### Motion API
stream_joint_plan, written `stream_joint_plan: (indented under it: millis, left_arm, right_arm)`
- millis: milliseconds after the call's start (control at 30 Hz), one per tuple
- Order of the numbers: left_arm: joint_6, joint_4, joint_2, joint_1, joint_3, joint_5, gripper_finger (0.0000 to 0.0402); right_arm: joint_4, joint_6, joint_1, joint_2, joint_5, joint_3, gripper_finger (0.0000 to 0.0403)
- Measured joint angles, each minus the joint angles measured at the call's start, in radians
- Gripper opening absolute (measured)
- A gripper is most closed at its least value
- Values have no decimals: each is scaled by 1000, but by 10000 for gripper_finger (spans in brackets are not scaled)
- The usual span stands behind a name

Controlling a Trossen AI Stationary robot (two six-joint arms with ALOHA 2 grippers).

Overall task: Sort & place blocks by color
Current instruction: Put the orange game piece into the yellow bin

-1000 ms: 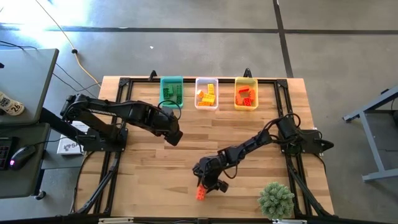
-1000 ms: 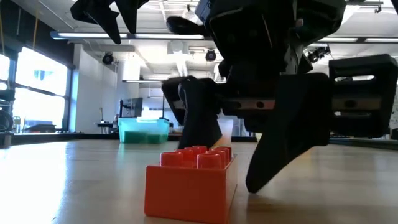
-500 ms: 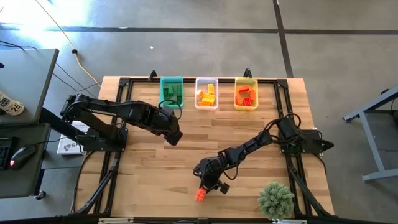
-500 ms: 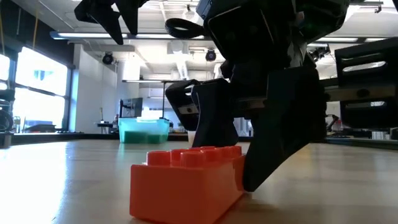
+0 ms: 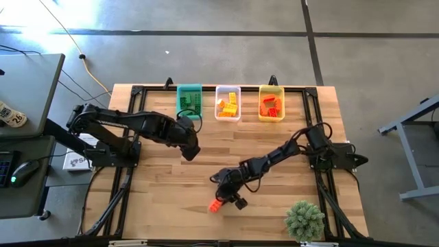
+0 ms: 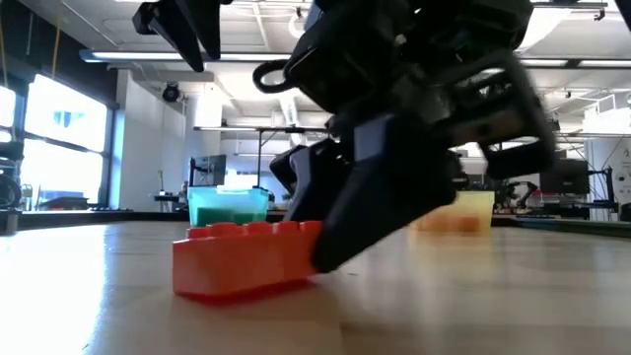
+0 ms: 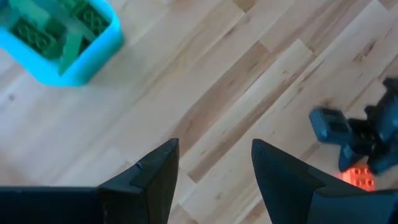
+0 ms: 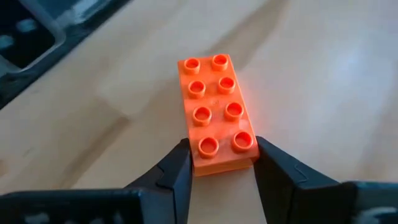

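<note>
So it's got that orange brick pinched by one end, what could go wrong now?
The right gripper holds the orange brick only at its near end, most of it sticking out past the fingers, so it might twist or slip when lifted. In the low view the brick sits tilted on the table, so it may drag. The yellow bin holding orange bricks is far across the table, a long carry for such a grip.

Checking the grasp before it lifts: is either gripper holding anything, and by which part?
The right gripper pinches the orange-red brick across the long sides at one end. The left gripper is open and empty.
</note>
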Motion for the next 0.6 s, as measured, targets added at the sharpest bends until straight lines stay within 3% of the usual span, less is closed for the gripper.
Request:
stream_joint_plan:
  millis: [133,400,600]
  left_arm:
    - [69,0,0,-25,0,-45,188]
    - [207,-1,0,-39,0,-119,186]
    - [328,-1,0,-24,0,-155,186]
  right_arm:
    - [-30,70,-28,-20,82,0,119]
    - [-166,192,-87,-100,387,-4,118]
    - [-171,338,-146,-127,443,-4,118]
